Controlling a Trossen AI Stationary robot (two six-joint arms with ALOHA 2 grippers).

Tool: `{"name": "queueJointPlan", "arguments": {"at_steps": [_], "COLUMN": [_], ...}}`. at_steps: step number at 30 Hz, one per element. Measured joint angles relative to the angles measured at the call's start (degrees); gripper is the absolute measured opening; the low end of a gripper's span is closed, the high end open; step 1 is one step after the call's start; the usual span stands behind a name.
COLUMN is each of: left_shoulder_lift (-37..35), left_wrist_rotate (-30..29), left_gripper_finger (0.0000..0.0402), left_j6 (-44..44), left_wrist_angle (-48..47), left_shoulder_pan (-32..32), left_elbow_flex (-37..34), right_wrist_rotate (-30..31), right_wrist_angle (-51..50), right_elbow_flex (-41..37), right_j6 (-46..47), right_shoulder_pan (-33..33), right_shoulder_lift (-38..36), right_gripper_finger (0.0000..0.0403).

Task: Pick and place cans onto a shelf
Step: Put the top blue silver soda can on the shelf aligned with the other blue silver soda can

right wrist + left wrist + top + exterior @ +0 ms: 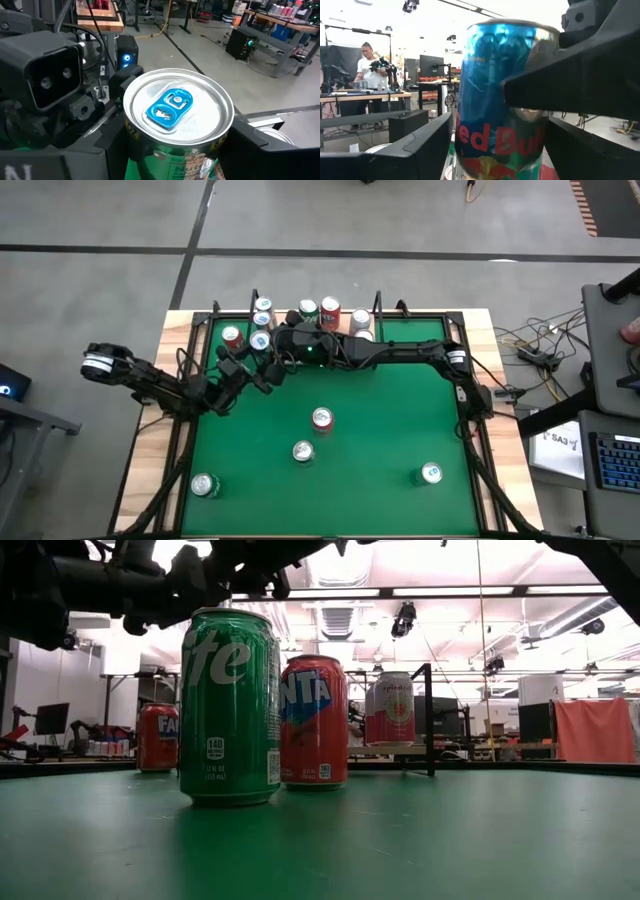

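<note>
Both grippers are on one Red Bull can [177,107] at the back of the table, in among the back-row cans [308,310].
- The right gripper [278,340] is clenched on it, with a finger hard against each side in its wrist view.
- The left gripper [258,358] straddles the same can. I can't tell whether it's gripping or has let go.
- I also can't tell whether the can's base is seated on anything.

Risks, as I judge them:
- If both are clamped and either arm moves, the can gets twisted, dented or yanked loose.
- The fingers of the two arms sit nearly on top of each other (the right arm's finger crosses the left wrist view), so a sloppy retreat means arm-on-arm contact.
- The neighbours are packed tight, and a sideways exit could topple one and start a chain.
- If the can isn't set down, letting go drops it onto the tops below.

Surface:
- The table has a green mat [380,410] inside a wood edge.
- Four cans stand loose on the near half. They include a green one [230,705] and a red one [314,720].
- The shelf [390,750] is at the far edge and already carries a can.

Room:
- It's an open lab with strip lights and benches with monitors.
- A person [369,62] is working at a far bench.
- A keyboard [612,465] and some cables are off to the table's right.
</note>
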Motion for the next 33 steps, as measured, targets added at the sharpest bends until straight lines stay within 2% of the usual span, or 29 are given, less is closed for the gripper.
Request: {"name": "queueJointPlan", "arguments": {"at_steps": [5,24,33], "left_shoulder_lift": [-1.03,-4.94,-7.69], "left_wrist_rotate": [-2.28,-0.62,-0.33], "left_gripper_finger": [0.0296,0.0305,0.0355], "left_j6": [0.63,3.87,6.59], "left_wrist_angle": [-3.19,-6.95,-7.9], "left_shoulder_pan": [-0.03,-1.69,-3.09], "left_elbow_flex": [1.95,2.45,2.43], "right_wrist_rotate": [0.38,0.24,0.23], "right_wrist_angle": [-0.03,-1.38,-2.28], "right_elbow_flex": [0.01,0.0,0.0], "right_j6": [0.0,-0.15,-1.42], "right_shoulder_pan": [-0.07,-0.26,-1.17], "right_shoulder_lift": [-0.03,-2.06,-3.72], "right_gripper_finger": [0.0218,0.0218,0.0218]}}
